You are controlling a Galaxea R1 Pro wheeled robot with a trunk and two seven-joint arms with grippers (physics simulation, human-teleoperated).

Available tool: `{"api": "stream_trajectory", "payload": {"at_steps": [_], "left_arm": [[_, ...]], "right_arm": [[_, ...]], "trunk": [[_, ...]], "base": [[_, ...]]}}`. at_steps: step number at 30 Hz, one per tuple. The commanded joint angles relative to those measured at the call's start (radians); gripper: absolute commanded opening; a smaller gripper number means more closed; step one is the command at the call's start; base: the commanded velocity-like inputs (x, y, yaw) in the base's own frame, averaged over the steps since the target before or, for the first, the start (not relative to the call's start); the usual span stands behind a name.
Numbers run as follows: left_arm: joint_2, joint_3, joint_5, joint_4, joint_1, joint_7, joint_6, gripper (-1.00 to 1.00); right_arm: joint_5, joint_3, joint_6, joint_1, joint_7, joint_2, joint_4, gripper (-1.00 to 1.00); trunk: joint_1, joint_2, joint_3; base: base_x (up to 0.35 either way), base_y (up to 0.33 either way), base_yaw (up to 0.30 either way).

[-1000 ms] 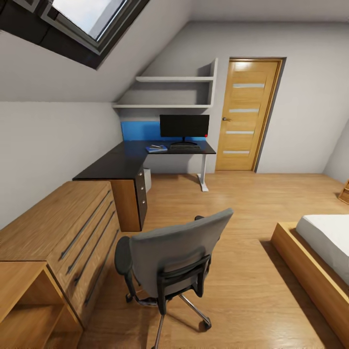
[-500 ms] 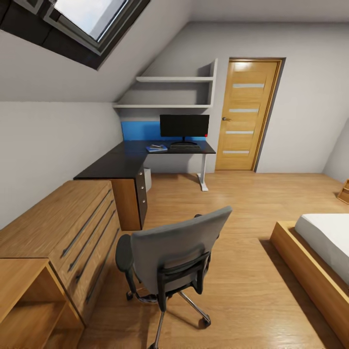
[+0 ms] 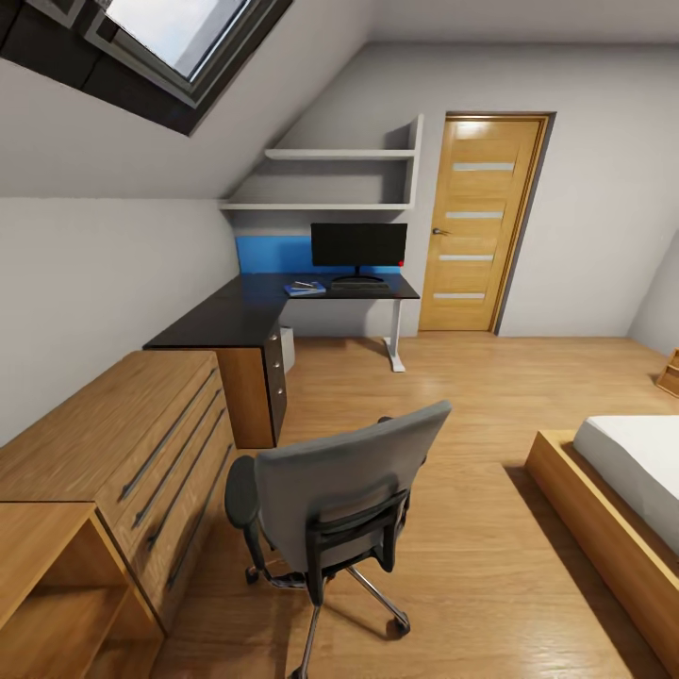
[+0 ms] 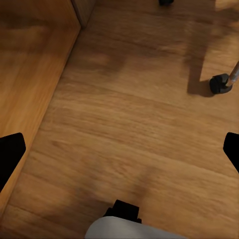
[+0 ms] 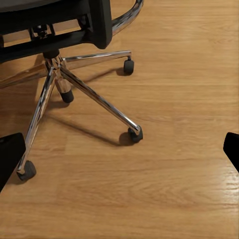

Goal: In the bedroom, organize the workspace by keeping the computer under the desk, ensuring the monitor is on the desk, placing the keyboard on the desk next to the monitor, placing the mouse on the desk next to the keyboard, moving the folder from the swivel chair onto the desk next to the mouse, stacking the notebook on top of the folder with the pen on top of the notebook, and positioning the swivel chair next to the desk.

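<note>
Desk (image 3: 236, 316) bears monitor (image 3: 358, 245), keyboard (image 3: 358, 284), folder (image 3: 304, 289).

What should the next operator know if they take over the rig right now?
Left gripper: open, empty, over bare floor beside the wooden chest.
Right gripper: open, empty, over the floor near the swivel chair base.
The monitor stands on the desk with the keyboard in front of it. The blue folder lies on the desk left of the keyboard, something small on top; too far to identify. A light-grey box, likely the computer, sits under the desk.
Left: the chair stands well away from the desk, its back to the camera; bring it alongside. Check mouse, notebook and pen up close.
</note>
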Motion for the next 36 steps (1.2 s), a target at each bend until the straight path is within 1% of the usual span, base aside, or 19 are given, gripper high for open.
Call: {"api": "stream_trajectory", "payload": {"at_steps": [1, 22, 26, 28, 29, 31, 32, 34, 35, 36], "left_arm": [[0.000, -0.009, 0.001, 0.000, -0.001, 0.009, -0.002, 1.00], [0.000, -0.009, 0.001, 0.000, -0.001, 0.009, 0.003, 1.00], [0.001, -0.009, 0.002, -0.006, -0.001, 0.007, 0.021, 1.00], [0.002, -0.009, 0.003, -0.026, -0.001, 0.006, 0.061, 1.00], [0.017, -0.008, 0.003, -0.254, -0.012, 0.014, 0.319, 1.00], [0.021, -0.008, 0.003, -0.294, -0.019, 0.015, 0.359, 1.00], [0.026, -0.005, 0.003, -0.405, -0.053, 0.039, 0.483, 1.00], [0.025, -0.004, 0.003, -0.437, -0.071, 0.062, 0.521, 1.00], [0.024, -0.003, 0.003, -0.468, -0.093, 0.090, 0.558, 1.00], [0.017, -0.002, 0.003, -0.518, -0.143, 0.143, 0.625, 1.00]], "right_arm": [[-0.002, 0.009, -0.002, -0.001, -0.008, 0.000, 0.000, 1.00], [-0.002, 0.007, 0.000, -0.001, -0.007, -0.001, 0.000, 1.00], [-0.003, 0.007, 0.003, -0.001, -0.008, 0.000, 0.000, 1.00], [-0.003, 0.007, 0.007, -0.001, -0.008, 0.000, -0.001, 1.00], [-0.001, 0.005, -0.027, -0.001, -0.007, -0.005, -0.027, 1.00], [-0.001, 0.004, -0.036, -0.001, -0.007, -0.007, -0.038, 1.00], [-0.006, 0.002, -0.031, -0.031, -0.012, -0.021, -0.074, 1.00], [-0.008, 0.002, -0.016, -0.058, -0.013, -0.024, -0.082, 1.00], [-0.010, 0.001, 0.011, -0.087, -0.014, -0.027, -0.087, 1.00], [-0.012, 0.001, 0.093, -0.151, -0.014, -0.031, -0.093, 1.00]], "trunk": [[0.004, -0.007, -0.004], [0.084, -0.154, -0.070], [0.100, -0.182, -0.082], [0.107, -0.196, -0.089], [0.111, -0.203, -0.092], [0.119, -0.217, -0.098], [0.123, -0.224, -0.101], [0.130, -0.238, -0.108], [0.134, -0.245, -0.111], [0.138, -0.252, -0.114]], "base": [[0.000, 0.000, 0.000], [0.000, 0.000, 0.000], [0.000, 0.000, 0.000], [0.000, 0.000, 0.000], [0.000, 0.000, 0.000], [0.000, 0.000, 0.000], [0.000, 0.000, 0.000], [0.000, 0.000, 0.000], [0.000, 0.000, 0.000], [0.000, 0.000, 0.000]]}}
